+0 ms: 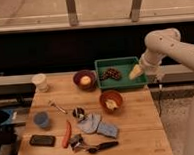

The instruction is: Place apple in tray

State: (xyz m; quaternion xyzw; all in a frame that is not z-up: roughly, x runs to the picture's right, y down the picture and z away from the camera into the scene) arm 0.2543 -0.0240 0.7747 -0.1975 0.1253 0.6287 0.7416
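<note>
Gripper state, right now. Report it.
Gripper: open, holding nothing, at the right end of the green tray. The apple sits in the dark bowl.

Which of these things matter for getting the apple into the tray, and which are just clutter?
Job: apple in purple bowl; green tray; end effector at tray's right edge.
Clutter: orange bowl, white cup, blue cup, phone, cloth.

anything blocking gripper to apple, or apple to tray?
Nothing tall. The gripper hangs over the right end of the tray; the apple sits in the purple bowl just left of it. Only the bowl's wall and a brown cluster in the tray lie between.
</note>
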